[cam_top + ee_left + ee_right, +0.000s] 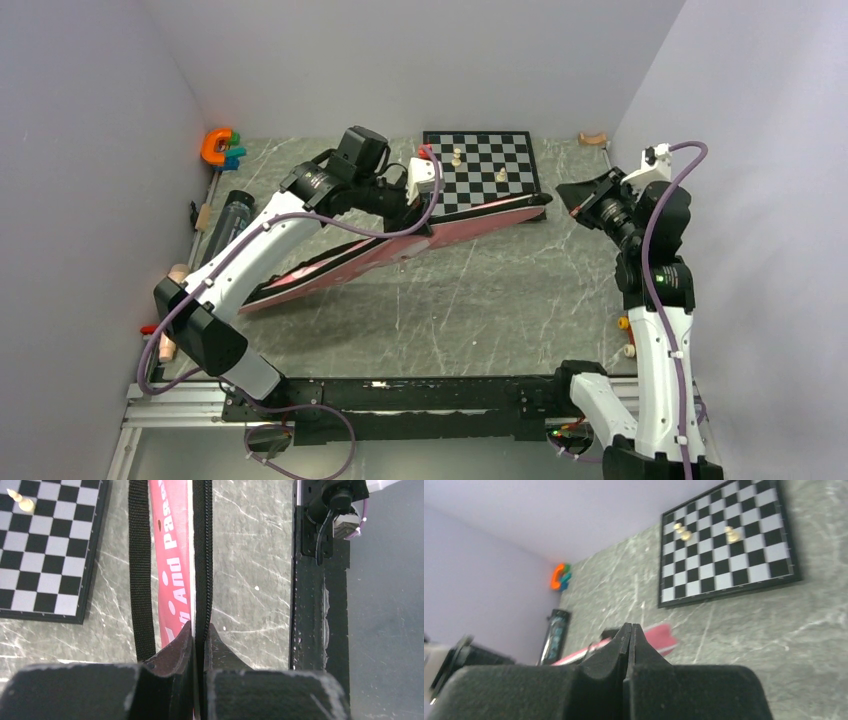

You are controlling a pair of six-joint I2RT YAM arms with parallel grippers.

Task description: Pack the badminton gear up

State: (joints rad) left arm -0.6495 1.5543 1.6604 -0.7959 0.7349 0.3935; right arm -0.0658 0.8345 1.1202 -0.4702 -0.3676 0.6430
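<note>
Pink bag (pixel 172 555), edge inside left claw (pixel 199 630)

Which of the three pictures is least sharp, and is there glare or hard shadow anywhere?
Right wrist view: the softest; the pink bag and black tube look smeared, the chessboard is clearer. Left wrist view: crisp; the zipper and the white lettering on the bag are readable. Top view: even light, no strong glare, only soft shadows.
</note>
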